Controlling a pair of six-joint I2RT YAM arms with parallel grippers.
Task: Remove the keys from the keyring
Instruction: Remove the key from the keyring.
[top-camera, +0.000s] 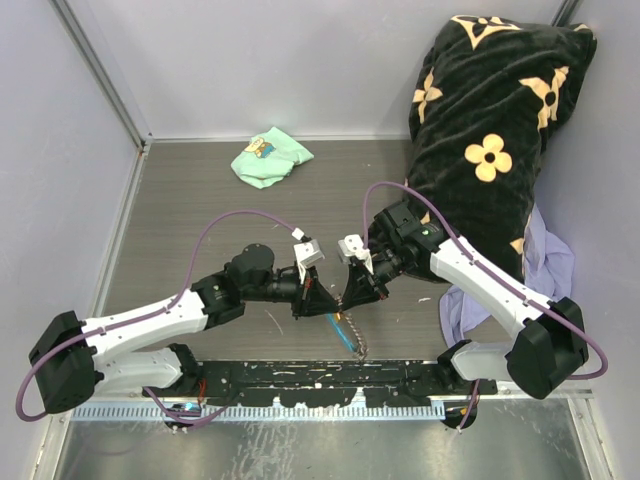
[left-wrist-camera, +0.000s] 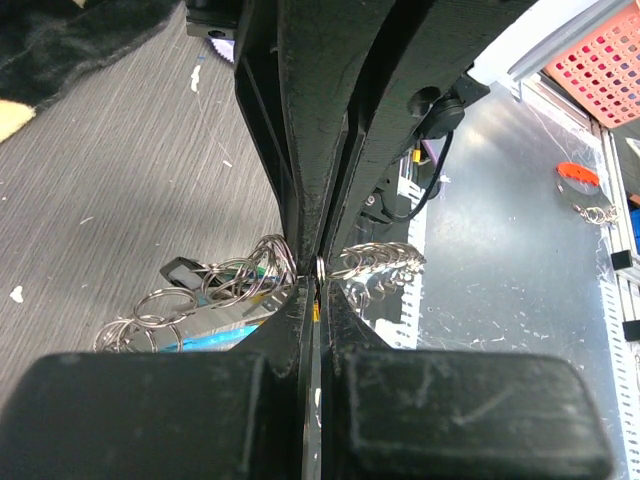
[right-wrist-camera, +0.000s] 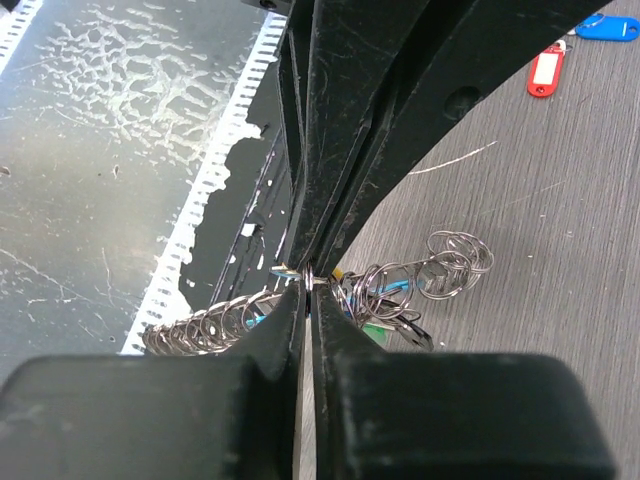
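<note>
Near the front edge of the table, approx. mid-way btw the two arm bases, both arms lean in and meet tip to tip over the keyring. L side: the left gripper has its fingers pressed together, clamped on one thin silver loop of the keyring, w/ the loop standing edge-on in the slit. R side: the right gripper comes in from the opposite direction, fingers drawn together too, nipping a bit of metal at the same spot; the two sets of tips are just about touching each other. Rest of the keyring hangs above the grey wood-grain top under them: a string of small wire loops trails off to either side of the pinch, and a sky-blue fob hangs just below the tips, w/ the chain running on toward the black base rail. Some keys sit in the tangle of loops, seen only as tiny green and blue bits, too small to count. A red tag and a blue tag lie on the table well apart from the bunch. Farther back, a mint-green cloth sits near the rear wall, a black flowered blanket fills the rear R corner, and a lilac cloth lies below it.
</note>
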